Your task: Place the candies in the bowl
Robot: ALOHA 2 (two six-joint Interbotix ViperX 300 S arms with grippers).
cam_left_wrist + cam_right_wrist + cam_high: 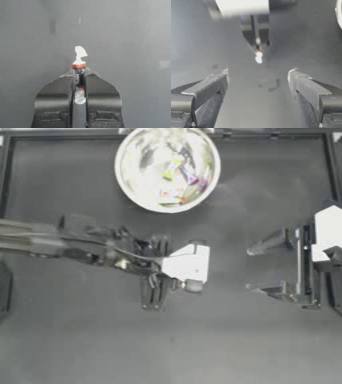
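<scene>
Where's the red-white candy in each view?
Top view: not discernible; hidden at the left end effector, mid-table below the bowl.
Left wrist view: red-white candy pinched between the shut jaws, wrapper tail sticking out.
Right wrist view: candy hanging from the far left end effector.
Shared landmark: the left end effector.

Red-white candy (79,65); silver bowl (131,183), yellow, purple, green flecks inside; dark grey table (80,338).
</scene>
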